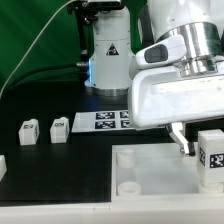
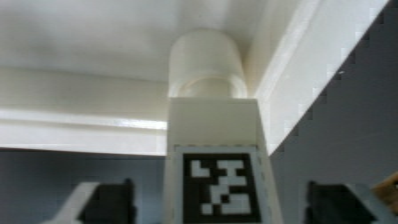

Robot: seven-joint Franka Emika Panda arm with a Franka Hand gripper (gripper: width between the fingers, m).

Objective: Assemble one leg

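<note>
One leg (image 1: 212, 158), a small white block with a black-and-white tag, stands upright on the large white panel (image 1: 150, 185) at the exterior view's right. My gripper (image 1: 206, 147) hangs over it, open, with one dark finger (image 1: 183, 140) showing beside the leg. In the wrist view the leg (image 2: 221, 150) lies between my two fingers (image 2: 107, 200), with a gap on each side of it. Its rounded end (image 2: 206, 65) meets the panel (image 2: 89, 100). My gripper (image 2: 222, 192) touches nothing. Two more legs (image 1: 29, 131) (image 1: 58, 127) lie on the black table at the exterior view's left.
The marker board (image 1: 105, 120) lies flat behind the panel, in front of the robot base (image 1: 108, 60). Another white piece (image 1: 2, 165) sits at the exterior view's left edge. The panel has a round corner hole (image 1: 128, 157).
</note>
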